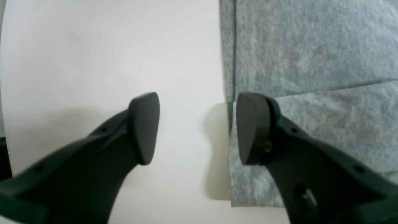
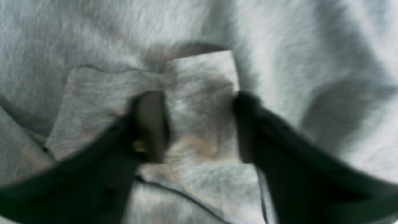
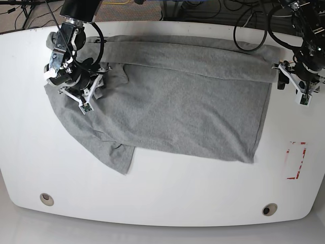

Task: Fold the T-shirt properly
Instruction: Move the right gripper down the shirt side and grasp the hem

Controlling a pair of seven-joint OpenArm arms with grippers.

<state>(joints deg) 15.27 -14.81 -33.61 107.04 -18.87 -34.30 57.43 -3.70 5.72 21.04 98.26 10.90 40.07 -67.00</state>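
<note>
1. Two arms over a white table. T-shirt lies spread across the middle and far part of it, heather grey, partly folded: a long band of cloth is turned over along the far edge.
2. Near-left part of the T-shirt runs out to a loose flap pointing toward the front of the table; one sleeve is bunched under the arm on the base view's left.
3. Right gripper (base view's left) is above that bunched cloth. Wrist view is blurred by motion. The fingers straddle a raised flap of grey fabric, with cloth lying between them. Gap between the fingers is still plain; I cannot tell whether they are pinching the fabric or merely set around it.
4. Left gripper (base view's right) sits at the T-shirt's right edge, by the end of the folded band. Jaws spread apart, nothing between them but bare table.
5. One left fingertip is over the very edge of the cloth; the other fingertip is over white table. Whether the fingertip touches the fabric I cannot tell.
6. Red rectangular outline marked on the table, near the right edge, apart from the T-shirt.
7. Cables on the floor beyond the far edge.
</note>
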